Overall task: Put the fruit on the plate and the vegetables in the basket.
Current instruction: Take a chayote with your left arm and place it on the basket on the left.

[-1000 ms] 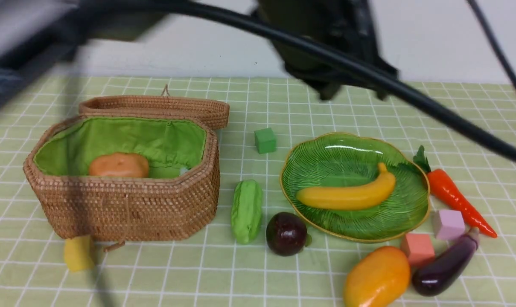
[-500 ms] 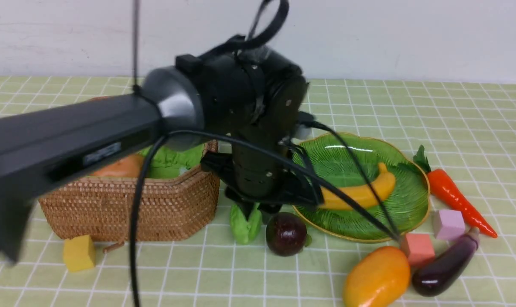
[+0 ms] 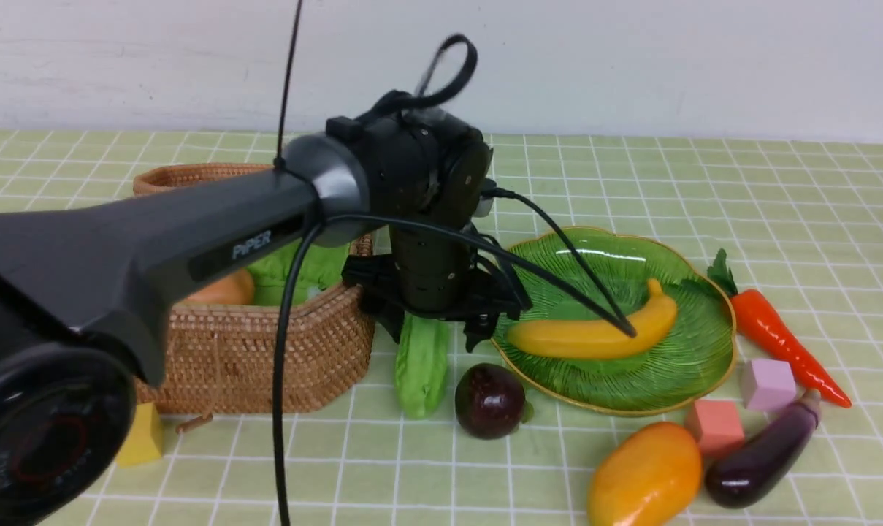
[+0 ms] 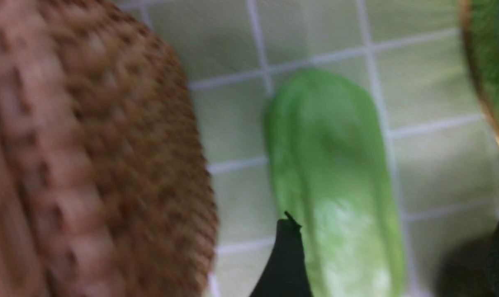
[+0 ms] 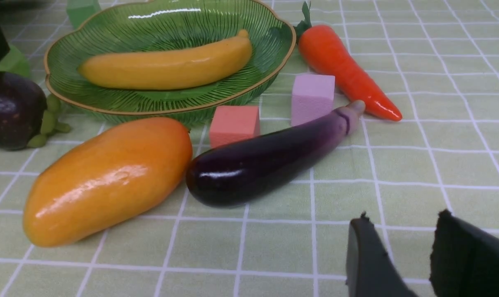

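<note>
My left gripper point(image 3: 437, 334) is open and points down, its fingers either side of the far end of the light green gourd point(image 3: 421, 365), which lies on the cloth between the basket point(image 3: 266, 351) and the plate point(image 3: 697, 365). The left wrist view shows the gourd point(image 4: 332, 185) between the fingers. The potato point(image 3: 222, 291) lies in the basket. The banana point(image 3: 594, 332) lies on the plate. The round dark fruit point(image 3: 489, 400), mango point(image 3: 644, 475), eggplant point(image 3: 762, 453) and carrot point(image 3: 777, 336) lie on the cloth. My right gripper point(image 5: 406, 247) is open and empty, low near the eggplant point(image 5: 270, 159).
The basket lid point(image 3: 185, 175) leans behind the basket. A yellow cube point(image 3: 140, 438) sits at the basket's front left. A salmon cube point(image 3: 715, 426) and a lilac cube point(image 3: 767, 383) sit between plate and eggplant. A green cube point(image 5: 82, 10) is left of the plate's far end.
My left arm has swung in from above and come down over the gourd. In the last half second the wrist shifted slightly and more of the gourd shows. The gourd has not moved.
</note>
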Tool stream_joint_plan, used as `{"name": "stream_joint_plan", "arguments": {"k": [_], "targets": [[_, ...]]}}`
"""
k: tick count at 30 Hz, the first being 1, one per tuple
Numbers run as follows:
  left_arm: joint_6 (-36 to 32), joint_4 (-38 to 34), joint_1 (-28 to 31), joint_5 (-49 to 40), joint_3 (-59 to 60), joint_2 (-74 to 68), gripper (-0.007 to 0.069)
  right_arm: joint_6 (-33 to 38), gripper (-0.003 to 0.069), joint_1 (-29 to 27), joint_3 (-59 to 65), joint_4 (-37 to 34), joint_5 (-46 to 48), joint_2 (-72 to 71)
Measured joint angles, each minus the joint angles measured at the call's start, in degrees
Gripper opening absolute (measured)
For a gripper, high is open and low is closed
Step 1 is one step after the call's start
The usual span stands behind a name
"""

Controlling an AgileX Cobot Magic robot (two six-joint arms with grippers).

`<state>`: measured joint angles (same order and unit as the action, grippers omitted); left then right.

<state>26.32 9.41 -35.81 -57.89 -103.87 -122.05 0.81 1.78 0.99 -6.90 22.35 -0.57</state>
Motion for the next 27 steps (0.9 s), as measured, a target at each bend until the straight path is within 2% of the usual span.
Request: {"name": "stream_joint_plan", "arguments": {"k": [9,16,22,27], "targets": [[0.06,2.31,-0.06,4.64,-0.06,-1.43,0.0575,0.00,0.0240,0.00,0.00,0.00,0.00,0.00],[0.00,5.39,-0.81,4.70,-0.12,-2.19,0.0575,0.00,0.0240,0.00,0.00,0.00,0.00,0.00],[0.00,11.66,-2.26,4.59,-0.12,-2.56,0.0575,0.00,0.0240,0.00,0.00,0.00,0.00,0.00],[-0.04,13.03,-3.59,3.84,-0.73,-2.56,0.0573,0.00,0.0240,0.00,0.00,0.00,0.00,0.00]]}}
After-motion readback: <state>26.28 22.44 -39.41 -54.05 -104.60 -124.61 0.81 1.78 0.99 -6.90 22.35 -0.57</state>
